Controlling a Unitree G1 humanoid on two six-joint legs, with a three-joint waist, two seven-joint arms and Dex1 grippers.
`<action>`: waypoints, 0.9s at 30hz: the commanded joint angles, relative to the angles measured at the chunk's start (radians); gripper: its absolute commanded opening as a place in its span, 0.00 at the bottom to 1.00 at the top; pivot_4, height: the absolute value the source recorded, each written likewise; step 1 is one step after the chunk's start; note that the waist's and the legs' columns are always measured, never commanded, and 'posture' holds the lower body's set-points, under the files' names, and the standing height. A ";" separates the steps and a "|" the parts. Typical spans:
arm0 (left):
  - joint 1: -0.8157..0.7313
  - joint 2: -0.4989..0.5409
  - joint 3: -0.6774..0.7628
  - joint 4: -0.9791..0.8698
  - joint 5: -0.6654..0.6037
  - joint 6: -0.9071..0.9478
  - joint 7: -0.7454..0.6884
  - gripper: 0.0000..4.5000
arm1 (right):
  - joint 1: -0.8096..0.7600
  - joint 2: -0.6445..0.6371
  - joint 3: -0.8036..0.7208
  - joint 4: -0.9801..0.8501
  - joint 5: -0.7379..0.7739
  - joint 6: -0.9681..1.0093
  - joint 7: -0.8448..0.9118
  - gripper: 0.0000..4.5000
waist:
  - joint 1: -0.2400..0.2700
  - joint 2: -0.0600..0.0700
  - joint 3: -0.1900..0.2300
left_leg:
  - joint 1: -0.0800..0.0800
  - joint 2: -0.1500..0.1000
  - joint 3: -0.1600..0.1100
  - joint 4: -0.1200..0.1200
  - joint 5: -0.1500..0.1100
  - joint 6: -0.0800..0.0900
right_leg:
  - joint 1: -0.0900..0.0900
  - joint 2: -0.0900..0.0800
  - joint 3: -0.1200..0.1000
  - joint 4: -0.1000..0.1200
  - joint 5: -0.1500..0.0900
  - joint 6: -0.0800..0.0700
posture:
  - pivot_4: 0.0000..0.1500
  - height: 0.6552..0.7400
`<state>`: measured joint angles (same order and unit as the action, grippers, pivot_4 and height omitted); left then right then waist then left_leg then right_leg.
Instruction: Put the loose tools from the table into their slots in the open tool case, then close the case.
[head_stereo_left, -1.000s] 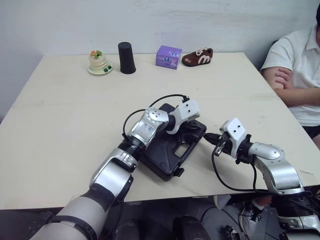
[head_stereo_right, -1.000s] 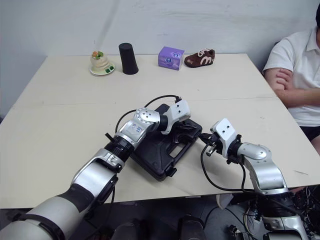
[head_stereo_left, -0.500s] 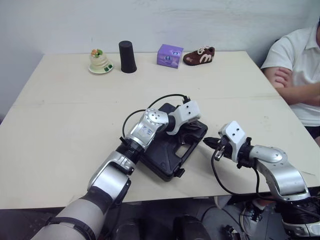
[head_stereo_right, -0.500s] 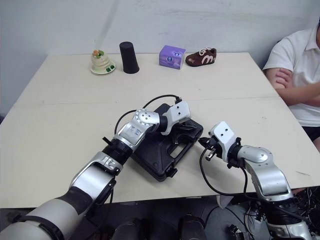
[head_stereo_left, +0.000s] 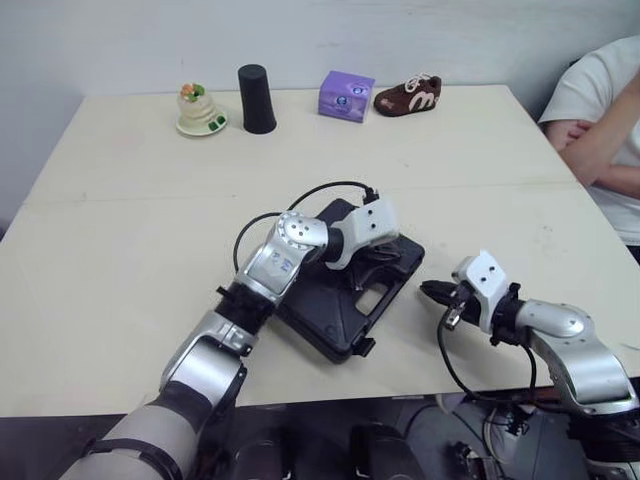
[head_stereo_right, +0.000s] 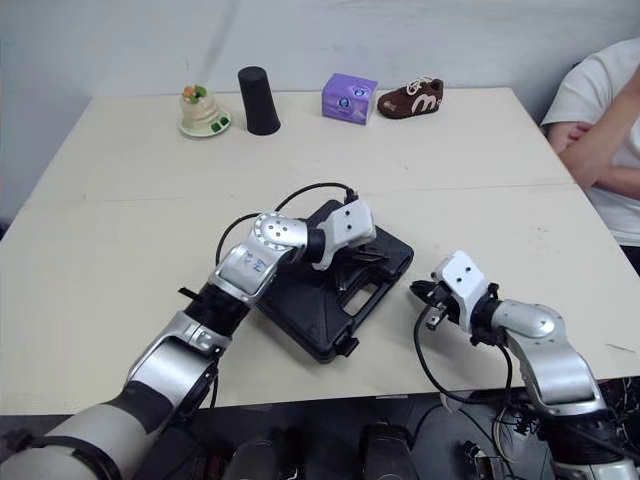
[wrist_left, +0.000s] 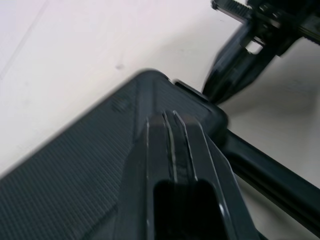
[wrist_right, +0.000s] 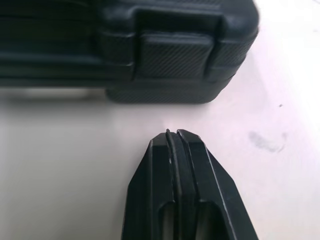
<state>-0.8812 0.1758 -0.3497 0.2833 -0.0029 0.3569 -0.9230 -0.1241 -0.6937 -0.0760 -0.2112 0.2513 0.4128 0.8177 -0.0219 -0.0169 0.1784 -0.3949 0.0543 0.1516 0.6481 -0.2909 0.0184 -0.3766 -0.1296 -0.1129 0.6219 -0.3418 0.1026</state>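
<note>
- The black textured plastic tool case (head_stereo_left: 335, 308) lies flat on the pale wooden table (head_stereo_left: 130, 230) near its front edge, with the lid down.
- The left gripper (wrist_left: 170, 117) is over the lid near one corner, fingers pressed together and holding nothing.
- The right gripper (wrist_right: 172, 134) is low over the table just beside the case's latch (wrist_right: 175, 55), fingers together and empty.
</note>
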 joint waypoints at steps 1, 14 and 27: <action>0.055 0.037 0.076 -0.186 -0.108 -0.019 -0.057 0.00 | 0.053 -0.029 -0.086 -0.084 0.086 -0.035 0.067 0.00 | 0.000 0.001 0.004 | -0.001 -0.001 0.000 0.000 0.000 0.000 | 0.000 0.000 0.000 0.000 0.000 0.000 | 1.00 1.00; 0.392 0.333 0.108 -0.571 -0.225 -0.051 -0.202 0.00 | 0.289 -0.045 -0.092 -0.260 0.229 -0.116 0.236 0.00 | 0.025 0.001 0.007 | -0.001 -0.006 -0.004 0.001 0.001 0.004 | 0.001 -0.003 0.006 0.001 0.002 0.004 | 1.00 1.00; 0.446 0.357 0.024 -0.539 -0.159 0.016 -0.105 0.00 | 0.257 -0.017 0.102 -0.268 0.162 -0.115 0.204 0.00 | 0.037 0.001 0.006 | -0.001 -0.005 -0.004 0.001 0.001 0.004 | 0.001 -0.003 0.006 0.001 0.002 0.004 | 1.00 1.00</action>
<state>-0.4576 0.5217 -0.2902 -0.2667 -0.1928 0.3422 -1.0347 0.1443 -0.7211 0.0039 -0.4657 0.4175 0.3058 1.0331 0.0153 -0.0159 0.1849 -0.3963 0.0489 0.1472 0.6493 -0.2898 0.0229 -0.3755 -0.1324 -0.1066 0.6226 -0.3394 0.1066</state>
